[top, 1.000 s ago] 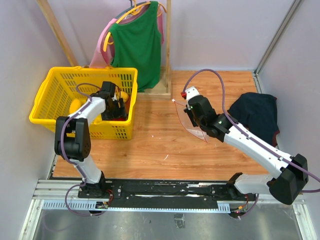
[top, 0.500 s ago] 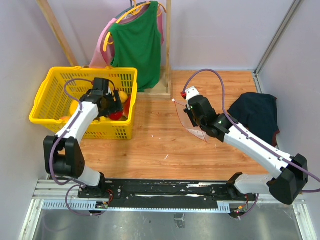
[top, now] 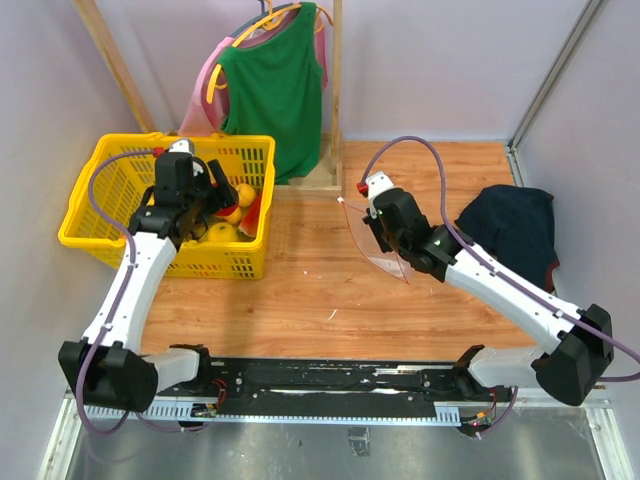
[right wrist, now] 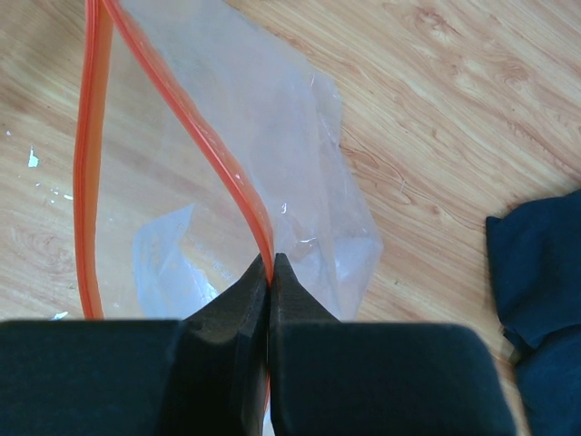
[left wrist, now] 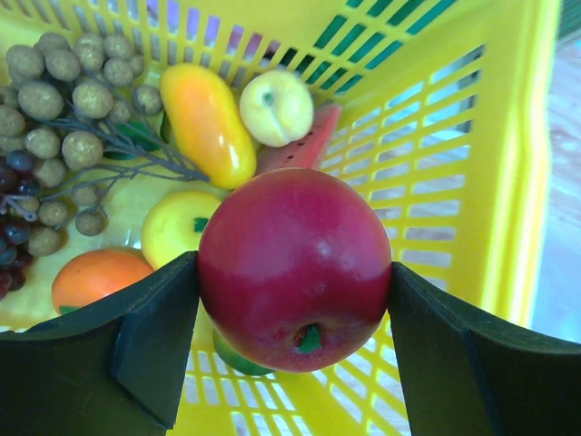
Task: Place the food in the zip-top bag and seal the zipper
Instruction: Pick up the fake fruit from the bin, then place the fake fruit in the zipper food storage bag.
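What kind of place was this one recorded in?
Probably a robot lab cell, not a home: plain walls, arms bolted to a metal rail, a basket of toy fruit.

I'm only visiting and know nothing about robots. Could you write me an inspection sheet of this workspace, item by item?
Surface: wooden table, a few small white specks.
Job's things: red apple held above the other food in the yellow basket; zip-top bag hanging with its mouth open, zipper unsealed, no food seen inside.
Clutter: dark navy cloth heaped at the table's right.
Grippers: left gripper clamps the red apple; right gripper is shut on the zipper.
Cables: a purple cable loops off each arm.
Surroundings: green top and pink garment on a wooden rack; pale walls.
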